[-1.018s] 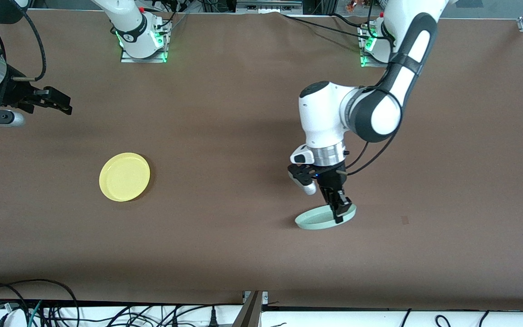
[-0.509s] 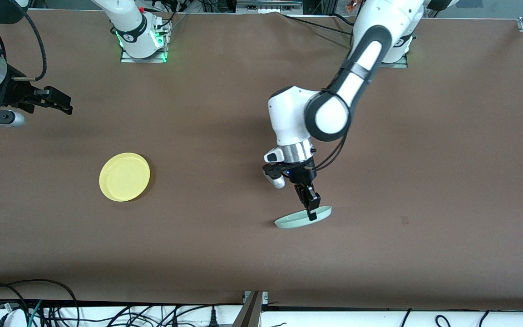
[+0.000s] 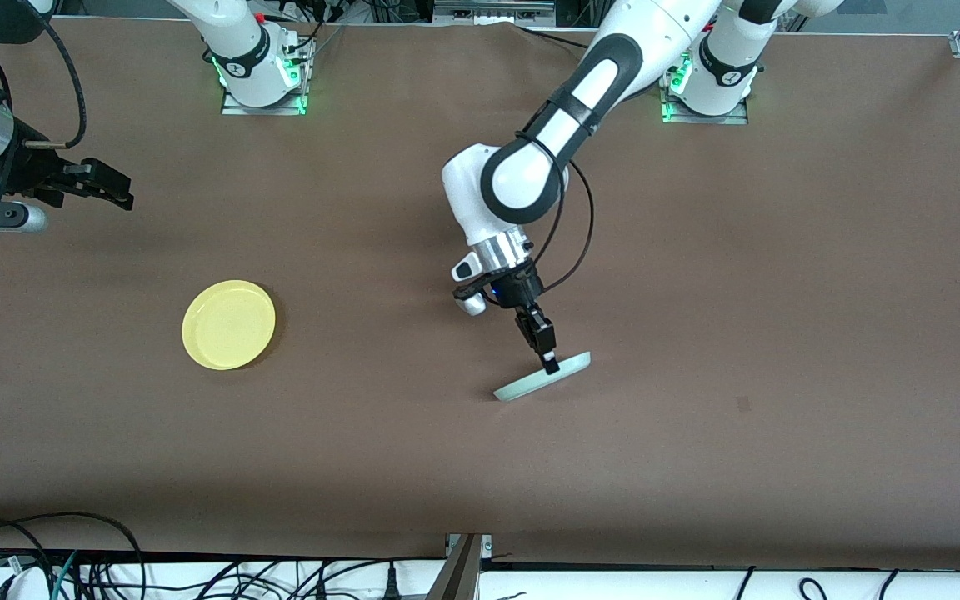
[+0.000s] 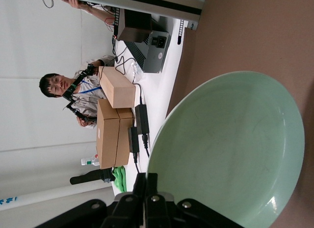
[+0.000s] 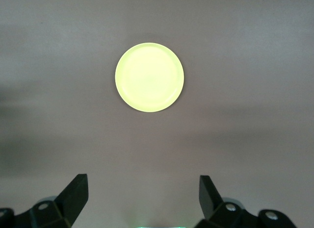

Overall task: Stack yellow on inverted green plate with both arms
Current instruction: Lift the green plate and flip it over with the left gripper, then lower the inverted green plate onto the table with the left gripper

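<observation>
In the front view, the brown table (image 3: 780, 292) has much free surface. The yellow plate (image 3: 228, 324) lies flat toward the right arm's end, right side up, with bare cloth all around it. The green plate (image 3: 542, 377) is near the middle of the table, well apart from the yellow one. It is tilted steeply, so mostly its rim shows; whether its low edge touches the cloth, I cannot tell. The left gripper (image 3: 547, 360) is clamped on this plate's rim. The left arm reaches from its base down to the middle, its wrist bent downward and slanted. The right gripper (image 3: 105, 185) hangs over the table's edge at the right arm's end, and this arm waits there.

In the left wrist view, the green plate (image 4: 230, 149) fills much of the picture, its hollow side facing the camera. The fingers (image 4: 146, 189) are pressed together on its rim.

In the right wrist view, the right gripper (image 5: 142, 196) has its fingers wide apart, holding nothing. The yellow plate (image 5: 149, 77) lies alone on the cloth below.
</observation>
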`<act>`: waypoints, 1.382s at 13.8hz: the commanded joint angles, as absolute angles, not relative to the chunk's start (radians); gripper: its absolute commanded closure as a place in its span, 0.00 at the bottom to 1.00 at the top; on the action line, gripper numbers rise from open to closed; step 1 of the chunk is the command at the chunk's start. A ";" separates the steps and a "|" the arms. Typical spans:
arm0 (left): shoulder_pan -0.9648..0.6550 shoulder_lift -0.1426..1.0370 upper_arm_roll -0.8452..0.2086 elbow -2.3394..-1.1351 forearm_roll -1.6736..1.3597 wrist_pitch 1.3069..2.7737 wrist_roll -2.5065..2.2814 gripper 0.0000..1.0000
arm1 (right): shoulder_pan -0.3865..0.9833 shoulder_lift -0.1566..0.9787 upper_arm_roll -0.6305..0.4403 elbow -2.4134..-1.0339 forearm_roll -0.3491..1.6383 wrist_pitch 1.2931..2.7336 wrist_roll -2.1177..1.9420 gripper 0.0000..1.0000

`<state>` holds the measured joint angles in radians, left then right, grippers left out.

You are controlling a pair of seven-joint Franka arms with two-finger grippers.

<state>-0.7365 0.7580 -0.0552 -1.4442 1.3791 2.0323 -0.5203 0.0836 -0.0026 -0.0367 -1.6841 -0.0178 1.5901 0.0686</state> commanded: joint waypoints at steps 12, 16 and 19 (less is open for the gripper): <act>-0.905 0.876 -0.051 -1.422 1.422 1.713 -0.730 1.00 | 0.087 0.005 -0.040 -1.663 -0.006 1.566 0.072 0.00; -0.905 0.877 -0.107 -1.407 1.324 1.720 -0.730 0.14 | 0.087 0.005 -0.040 -1.663 -0.006 1.566 0.072 0.00; -0.904 0.877 -0.146 -1.359 1.194 1.723 -0.730 0.00 | 0.086 0.005 -0.041 -1.664 -0.006 1.563 0.072 0.00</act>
